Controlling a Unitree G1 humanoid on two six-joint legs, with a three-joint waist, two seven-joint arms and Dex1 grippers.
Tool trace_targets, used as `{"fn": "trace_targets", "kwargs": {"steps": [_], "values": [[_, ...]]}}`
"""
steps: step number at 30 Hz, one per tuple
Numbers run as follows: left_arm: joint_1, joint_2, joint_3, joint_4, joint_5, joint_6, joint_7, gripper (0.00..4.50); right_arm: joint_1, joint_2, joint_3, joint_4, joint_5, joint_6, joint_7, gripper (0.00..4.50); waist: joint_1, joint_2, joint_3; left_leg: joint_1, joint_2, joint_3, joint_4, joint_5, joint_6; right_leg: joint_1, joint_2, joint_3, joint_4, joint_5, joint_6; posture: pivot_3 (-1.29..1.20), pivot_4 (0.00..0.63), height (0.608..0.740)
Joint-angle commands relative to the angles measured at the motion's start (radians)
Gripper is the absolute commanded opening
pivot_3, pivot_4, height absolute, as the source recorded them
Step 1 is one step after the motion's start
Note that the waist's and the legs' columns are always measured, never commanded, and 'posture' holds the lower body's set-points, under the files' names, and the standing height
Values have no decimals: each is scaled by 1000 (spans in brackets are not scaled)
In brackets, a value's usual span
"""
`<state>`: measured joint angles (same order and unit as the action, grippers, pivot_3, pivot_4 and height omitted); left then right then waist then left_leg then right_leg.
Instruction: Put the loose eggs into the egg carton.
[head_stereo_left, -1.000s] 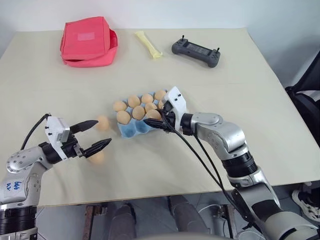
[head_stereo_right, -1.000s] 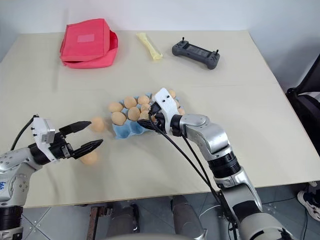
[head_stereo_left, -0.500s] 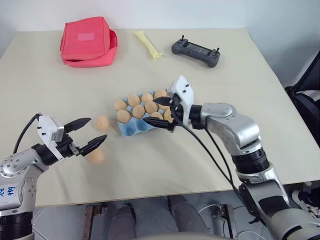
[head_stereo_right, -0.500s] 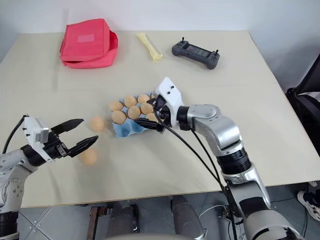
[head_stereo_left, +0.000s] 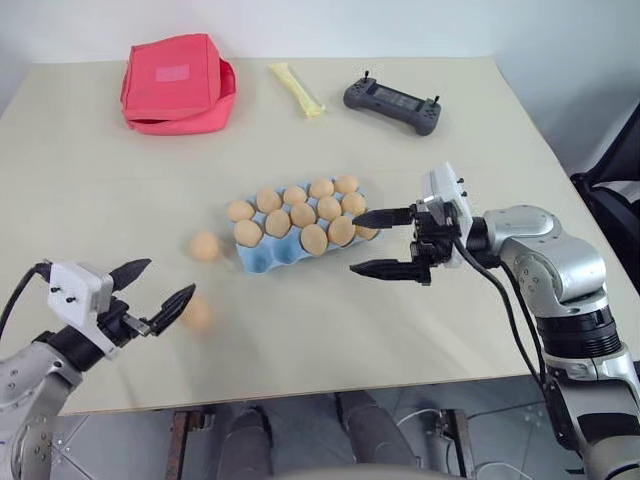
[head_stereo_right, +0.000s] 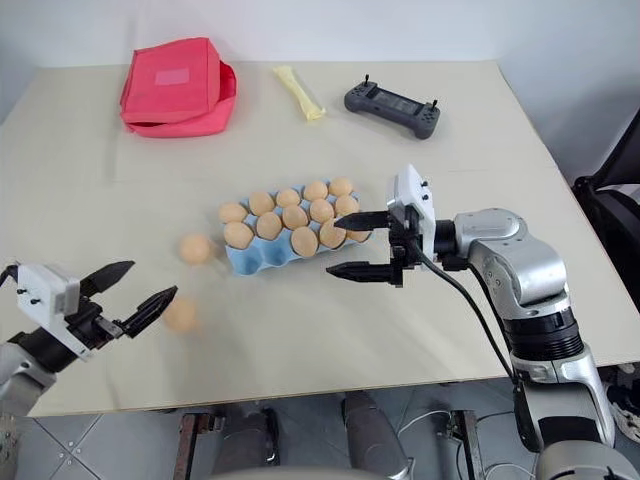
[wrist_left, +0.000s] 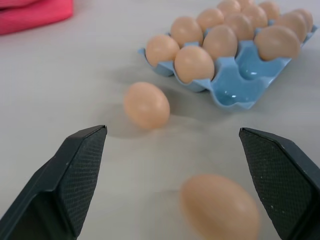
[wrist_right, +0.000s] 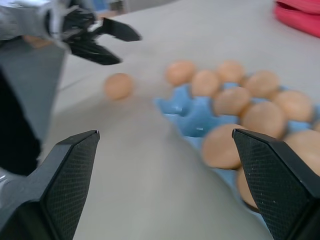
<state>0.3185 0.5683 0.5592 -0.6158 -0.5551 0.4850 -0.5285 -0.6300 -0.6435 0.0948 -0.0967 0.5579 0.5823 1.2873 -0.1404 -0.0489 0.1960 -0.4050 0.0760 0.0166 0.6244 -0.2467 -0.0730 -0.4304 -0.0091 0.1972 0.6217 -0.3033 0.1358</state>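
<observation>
From the head camera you see the egg carton (head_stereo_left: 300, 228) mid-table, nearly full, with two loose eggs (head_stereo_left: 204, 246) on the table to its left, the nearer one (head_stereo_right: 181, 315) just beside your left gripper (head_stereo_left: 152, 290), fingers wide and empty. Your right gripper (head_stereo_left: 380, 243) hovers right of the carton, fingers wide, empty. In the left wrist view, the nearer loose egg lies between the spread fingers (wrist_left: 75, 175), the other beyond the fingertips. In the right wrist view, the carton (wrist_right: 192, 117) sits ahead.

Glossy blue moulded egg carton (wrist_left: 235, 85), smooth matt eggs (wrist_left: 146, 104), red cloth pouch (head_stereo_left: 175, 82)
</observation>
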Motion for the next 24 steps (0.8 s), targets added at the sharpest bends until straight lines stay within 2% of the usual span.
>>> {"fn": "trace_targets", "kwargs": {"steps": [1, 7, 20, 23, 24], "values": [[40, -31, 30, -91, 22, 0, 70, 4500, 3, -18, 5, 24, -5, -67, 77, 4455, 0, 0, 0, 0, 0, 0, 2, 0, 0, 1, 0, 0, 0, -1, -2, 0, 150, 740], [89, -89, -30, -147, 54, 73, 177, 4500, -44, 17, 27, 92, -30, -92, 81, 4455, -10, -1, 1, 1, -1, 0, 7, 0, 1, 2, 0, 2, 0, 0, -2, 0, 150, 740], [32, -38, -224, -38, 176, 135, 180, 4500, -26, 24, 8, 64, -25, -68, 56, 4455, -19, -2, 1, 0, -1, 0, 5, 0, 0, 2, 0, 2, 0, 0, -2, 0, 150, 740], [27, -29, -245, -18, 197, 158, 189, 3925, -17, 20, 0, 55, -22, -66, 45, 4500, -23, -2, 1, 0, -1, 0, 5, 0, 0, 2, 0, 2, 0, 0, -2, 0, 150, 740], [25, -32, -247, -14, 203, 155, 190, 3597, -14, 19, -2, 52, -21, -64, 40, 4500, -23, -2, 1, 0, -1, 0, 5, 0, 0, 2, 0, 2, 0, 0, -2, 0, 150, 740]]}}
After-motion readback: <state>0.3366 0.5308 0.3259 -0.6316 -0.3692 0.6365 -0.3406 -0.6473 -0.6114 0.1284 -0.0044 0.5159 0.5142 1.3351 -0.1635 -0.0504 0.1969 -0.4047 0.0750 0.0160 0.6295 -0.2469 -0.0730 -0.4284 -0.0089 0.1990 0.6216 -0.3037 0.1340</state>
